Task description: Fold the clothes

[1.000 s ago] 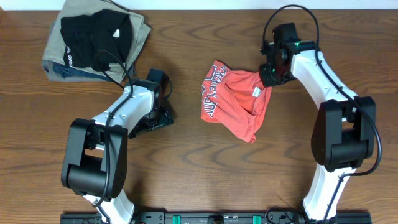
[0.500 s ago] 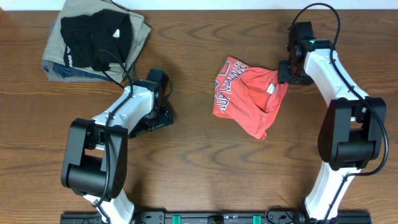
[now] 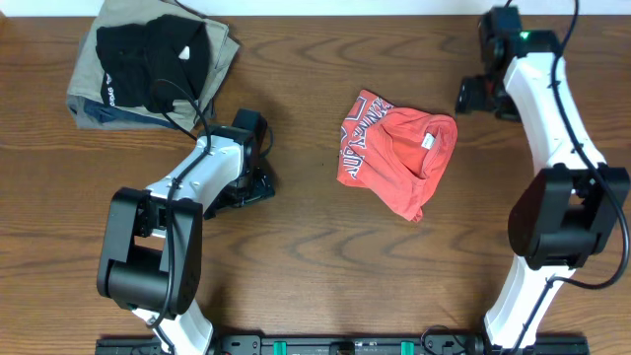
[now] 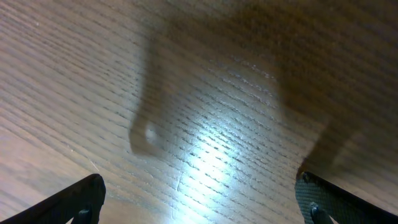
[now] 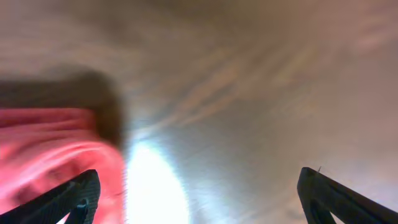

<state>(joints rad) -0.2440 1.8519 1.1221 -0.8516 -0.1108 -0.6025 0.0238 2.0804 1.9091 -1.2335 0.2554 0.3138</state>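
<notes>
The clothes, a red-orange T-shirt with white lettering, lie crumpled in a heap at the table's middle. A blurred edge of the clothes shows at the left of the right wrist view. My right gripper hangs open just right of the shirt's upper corner, apart from it, with bare wood between its fingers. My left gripper rests open low over bare table left of the shirt. Its fingertips stand wide with only wood grain between them.
A folded black garment lies on a folded khaki one at the back left corner. The wooden table has its far edge along the top of the overhead view.
My right gripper carried the shirt's corner to the right, then opened and let it go, and has drawn back up and to the right. The left arm has stayed still.
</notes>
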